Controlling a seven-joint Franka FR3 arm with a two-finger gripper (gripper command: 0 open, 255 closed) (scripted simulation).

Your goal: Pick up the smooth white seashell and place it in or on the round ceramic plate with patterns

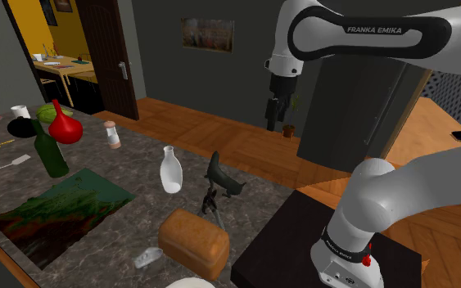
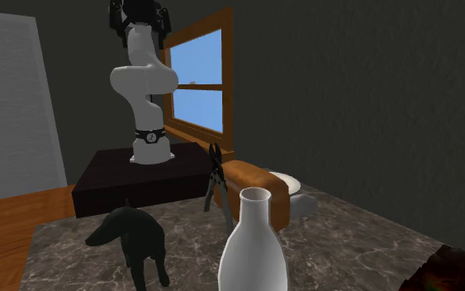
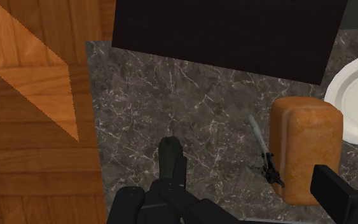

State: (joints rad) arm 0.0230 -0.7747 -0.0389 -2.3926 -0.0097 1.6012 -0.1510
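Black fingers of the gripper [image 3: 225, 191] stand wide apart with nothing between them: open, empty. It hangs high over the table edge, above the dog figure [image 3: 171, 159] and well apart from the seashell [image 1: 148, 258].

The seashell is small and white. It lies on the marble table [image 1: 130, 159], just beside the bread loaf [image 1: 192, 241] on the shoulder view's left. The plate [image 1: 192, 283] sits near both at that view's bottom edge. It looks plain white; no pattern can be made out.

The step in hand looks like the reach, not yet begun. You should carry the hand high across the loaf, since pliers [image 3: 263, 156] stand on end against its near side. Keep clear of the dog figure and the white bottle [image 1: 169, 170] too. Come straight down on the seashell and close low across its narrow width. It looks smooth and flat, so it will probably slip from a shallow pinch. The carry to the plate is short; lift only enough to clear its rim.

The table is dark veined stone, and the black stand [image 3: 228, 32] butts against it. On the shoulder view's far left are a green bottle [image 1: 50, 151] and a dark painted mat [image 1: 61, 209]. The room has a wooden floor [image 1: 212, 131], a dark door [image 1: 110, 49] and grey walls. A wood-framed window [image 2: 197, 83] shows behind the arm.
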